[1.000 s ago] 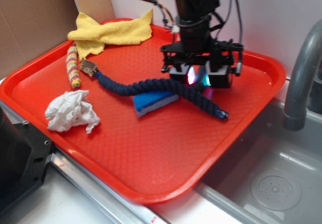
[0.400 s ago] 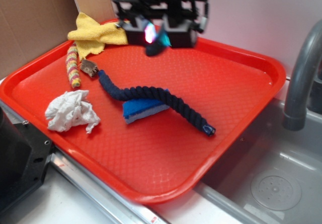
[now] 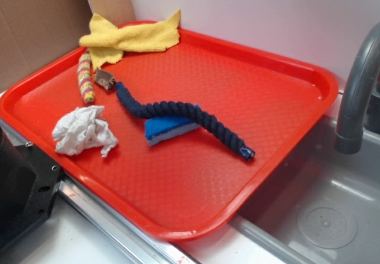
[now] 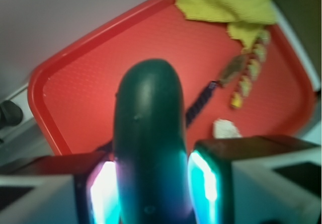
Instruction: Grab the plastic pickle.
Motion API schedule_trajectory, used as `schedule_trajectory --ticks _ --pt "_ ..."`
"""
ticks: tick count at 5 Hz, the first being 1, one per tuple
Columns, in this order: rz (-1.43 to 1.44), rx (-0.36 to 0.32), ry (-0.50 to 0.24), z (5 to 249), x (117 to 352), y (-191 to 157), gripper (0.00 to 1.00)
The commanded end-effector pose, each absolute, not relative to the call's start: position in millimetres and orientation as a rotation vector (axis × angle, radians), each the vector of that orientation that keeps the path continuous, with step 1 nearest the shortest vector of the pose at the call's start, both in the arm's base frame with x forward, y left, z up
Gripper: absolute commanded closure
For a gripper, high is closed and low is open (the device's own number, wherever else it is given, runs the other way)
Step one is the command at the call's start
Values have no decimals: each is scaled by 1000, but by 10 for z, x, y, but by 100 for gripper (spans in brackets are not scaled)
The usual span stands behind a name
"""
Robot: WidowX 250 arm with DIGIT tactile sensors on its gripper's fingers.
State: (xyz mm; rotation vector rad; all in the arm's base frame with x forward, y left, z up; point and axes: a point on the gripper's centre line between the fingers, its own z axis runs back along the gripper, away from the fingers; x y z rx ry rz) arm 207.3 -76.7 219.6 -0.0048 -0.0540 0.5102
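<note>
One red tray (image 3: pixel 285 98) was seen beside a grey sink (image 3: pixel 320 216), below a white wall. The plastic pickle (image 4: pixel 149 143) was clamped between the gripper (image 4: pixel 151 186) pads, high above the tray, long axis pointed away from the camera.

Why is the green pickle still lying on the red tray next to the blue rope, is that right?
No. The pickle is not lying on the tray; the wrist view shows it clamped between the jaws, lifted above the tray. The blue rope is on the tray.

The gripper (image 4: pixel 151 183) has blocky dark fingers (image 4: pixel 231 168) with pale housings, inner pads (image 4: pixel 204 183) glowing cyan-white.
</note>
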Motion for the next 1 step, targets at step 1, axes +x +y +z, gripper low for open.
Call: schedule_trajectory --ticks 1 --pt "571 37 -132 2503 2009 -496 100"
